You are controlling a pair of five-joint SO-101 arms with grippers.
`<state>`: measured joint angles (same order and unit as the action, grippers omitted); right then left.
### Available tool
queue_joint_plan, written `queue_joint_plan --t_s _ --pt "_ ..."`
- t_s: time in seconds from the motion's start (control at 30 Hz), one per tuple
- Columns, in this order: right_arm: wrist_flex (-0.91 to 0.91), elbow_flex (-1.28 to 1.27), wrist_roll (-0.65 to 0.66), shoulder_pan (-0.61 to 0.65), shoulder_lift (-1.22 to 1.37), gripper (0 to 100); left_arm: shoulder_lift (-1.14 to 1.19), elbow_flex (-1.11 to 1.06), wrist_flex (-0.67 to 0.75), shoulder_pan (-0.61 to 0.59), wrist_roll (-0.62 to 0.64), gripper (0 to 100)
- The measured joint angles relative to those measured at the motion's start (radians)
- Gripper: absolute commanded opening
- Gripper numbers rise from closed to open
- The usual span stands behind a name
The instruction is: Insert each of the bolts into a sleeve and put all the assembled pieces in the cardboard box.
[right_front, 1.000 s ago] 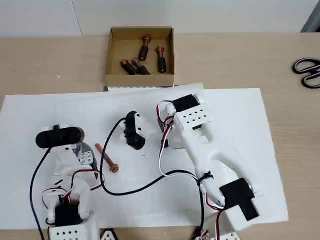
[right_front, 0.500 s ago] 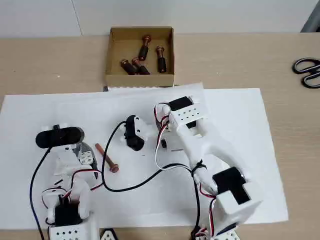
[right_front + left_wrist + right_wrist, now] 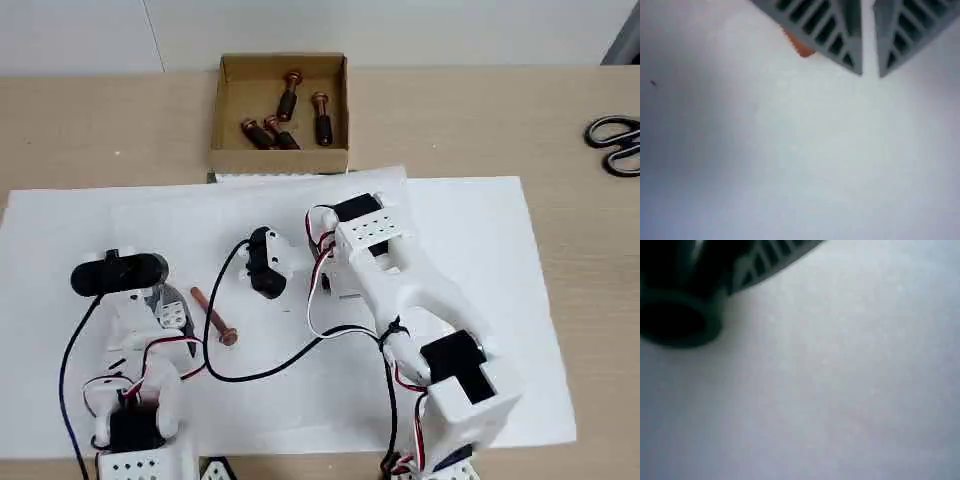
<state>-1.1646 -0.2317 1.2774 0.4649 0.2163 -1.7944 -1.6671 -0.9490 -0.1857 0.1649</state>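
**High view, read left to right.** At lower left, the left gripper (image 3: 165, 305) is held low over the white paper (image 3: 480, 230). In its wrist view the jaws are seen drawn almost together, with a thin slit between them, and nothing is gripped. Just beside it, a loose copper bolt (image 3: 213, 317) is laid on the sheet, its head toward the lower edge of the frame. At upper centre, the cardboard box (image 3: 280, 160) is shown with four assembled pieces (image 3: 287, 97) inside. Right of centre, the right gripper (image 3: 325, 283) is pointed down at the paper, and a black sleeve (image 3: 675, 320) is seen close against it in its wrist view (whether it is clamped cannot be told). Scissors (image 3: 615, 145) are left at the far right on the table (image 3: 450, 110). The task is judged mostly done: four pieces are boxed, while one bolt is yet to be inserted in a sleeve and boxed.
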Motion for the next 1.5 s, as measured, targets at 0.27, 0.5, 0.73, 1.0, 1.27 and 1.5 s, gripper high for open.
queue_joint_plan --t_s 0.27,0.5,0.73,1.0,1.27,1.5 --pt "-0.094 0.123 -0.176 0.017 -0.035 0.7 0.000 0.000 0.002 0.000 0.000 1" --pt "-0.209 0.229 -0.422 -0.044 -0.143 0.7 0.000 0.000 0.002 0.000 0.000 1" --pt "-0.322 0.230 -0.595 -0.233 -0.295 0.7 0.000 0.021 0.002 -0.018 -0.028 1" --pt "-0.453 0.230 -0.690 -0.391 -0.407 0.7 0.000 0.163 -0.170 -0.018 -0.110 1" --pt "-0.497 0.230 -0.710 -0.506 -0.460 0.7 0.002 0.258 -0.255 -0.025 -0.114 1" --pt "-0.497 0.112 -0.712 -0.554 -0.552 0.7 0.233 0.508 -0.255 -0.025 -0.114 1"
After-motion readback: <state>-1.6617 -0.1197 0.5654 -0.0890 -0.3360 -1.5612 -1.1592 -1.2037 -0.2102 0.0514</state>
